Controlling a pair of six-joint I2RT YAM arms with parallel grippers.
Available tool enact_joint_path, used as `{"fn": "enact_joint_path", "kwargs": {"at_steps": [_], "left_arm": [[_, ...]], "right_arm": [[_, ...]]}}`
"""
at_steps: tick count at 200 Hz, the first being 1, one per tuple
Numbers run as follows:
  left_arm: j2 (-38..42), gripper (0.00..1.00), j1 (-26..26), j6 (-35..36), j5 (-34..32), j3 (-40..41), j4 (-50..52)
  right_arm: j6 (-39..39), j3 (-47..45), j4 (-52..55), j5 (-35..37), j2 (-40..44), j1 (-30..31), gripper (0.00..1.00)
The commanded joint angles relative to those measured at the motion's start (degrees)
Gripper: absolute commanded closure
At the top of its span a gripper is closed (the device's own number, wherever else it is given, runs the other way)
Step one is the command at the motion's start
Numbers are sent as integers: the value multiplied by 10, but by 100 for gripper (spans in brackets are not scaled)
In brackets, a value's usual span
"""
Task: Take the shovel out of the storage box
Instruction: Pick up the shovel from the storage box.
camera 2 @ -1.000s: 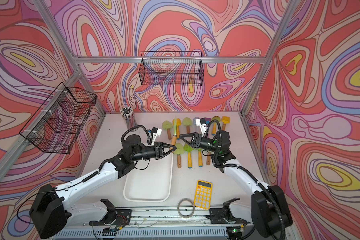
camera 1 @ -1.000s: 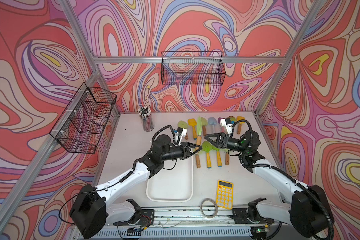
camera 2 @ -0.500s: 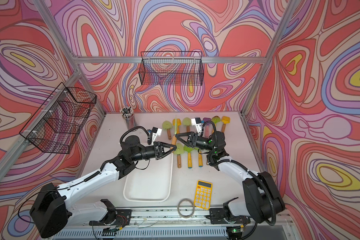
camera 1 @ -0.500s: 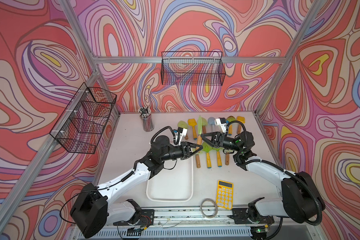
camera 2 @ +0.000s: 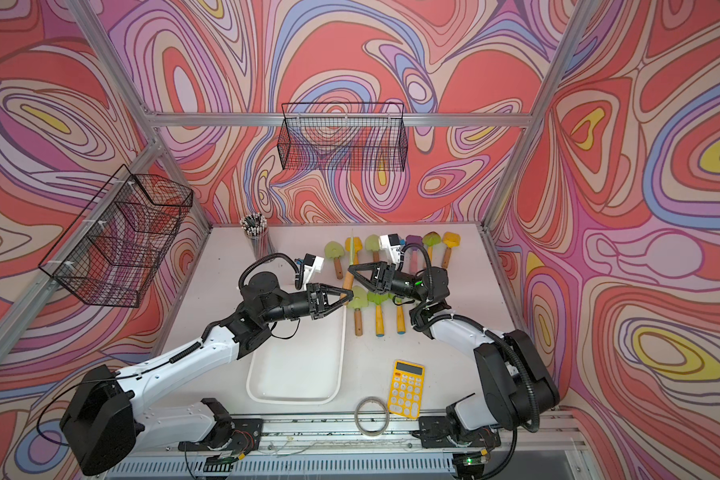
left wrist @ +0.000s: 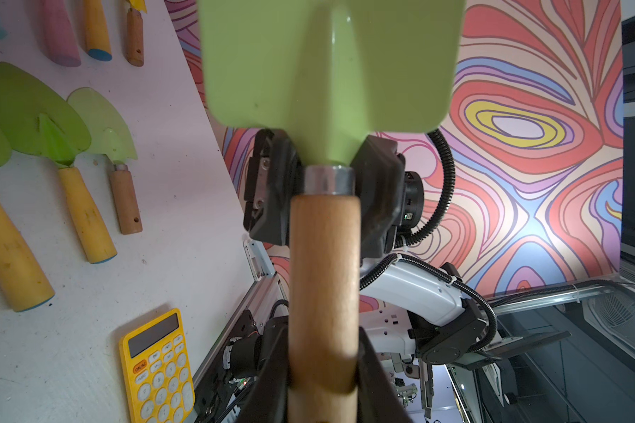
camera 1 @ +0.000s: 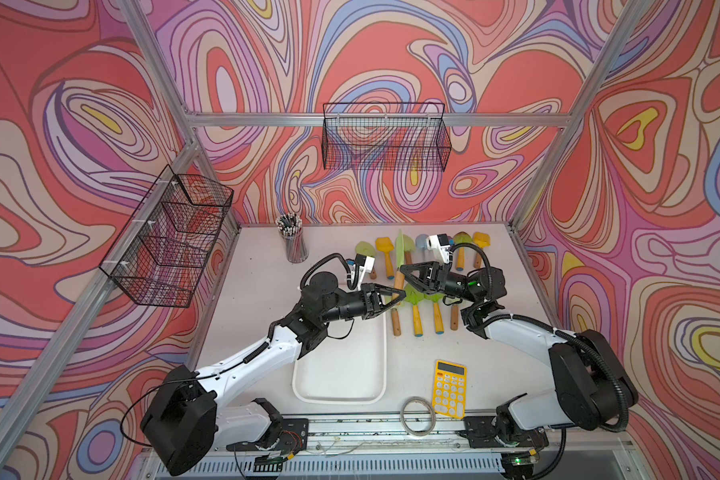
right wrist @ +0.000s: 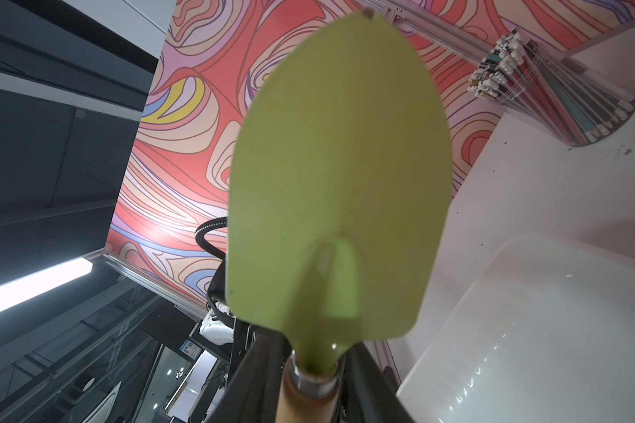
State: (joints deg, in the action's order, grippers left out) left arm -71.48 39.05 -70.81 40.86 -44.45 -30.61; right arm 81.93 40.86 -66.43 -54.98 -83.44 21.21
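Note:
The shovel has a green blade and a wooden handle and stands upright in the air above the far right corner of the white storage box. My left gripper is shut on the lower handle. My right gripper reaches in from the right, part open around the shovel's neck, its fingers on both sides of the metal collar. In the right wrist view the blade fills the middle. Both top views show the box with nothing in it.
Several more shovels lie in rows on the table right of the box, under my right arm. A yellow calculator and a tape ring lie near the front. A pencil cup stands at the back left. Wire baskets hang on the walls.
My right gripper has moved left to the upright shovel and narrowed its jaws around the neck. My left gripper has kept its hold on the handle and stayed put.

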Motion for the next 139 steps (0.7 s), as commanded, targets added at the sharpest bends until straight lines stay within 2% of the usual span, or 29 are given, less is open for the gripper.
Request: {"fn": "enact_joint_path", "kwargs": {"at_steps": [1, 45, 102, 111, 126, 139], "left_arm": [[-8, 100, -2, -11, 12, 8, -39], [-10, 100, -2, -8, 13, 9, -40], [2, 100, -2, 3, 10, 22, -26], [9, 88, -2, 14, 6, 22, -6], [23, 54, -2, 40, -2, 21, 44], [40, 35, -3, 75, -17, 19, 101]], "right_arm": [[14, 17, -31, -7, -9, 9, 63], [5, 21, -13, -9, -16, 21, 64], [-26, 17, 36, 6, 0, 20, 86], [-39, 19, 57, 8, 5, 20, 87], [-62, 22, 93, 10, 14, 19, 89], [-88, 31, 141, 9, 24, 16, 90]]}}
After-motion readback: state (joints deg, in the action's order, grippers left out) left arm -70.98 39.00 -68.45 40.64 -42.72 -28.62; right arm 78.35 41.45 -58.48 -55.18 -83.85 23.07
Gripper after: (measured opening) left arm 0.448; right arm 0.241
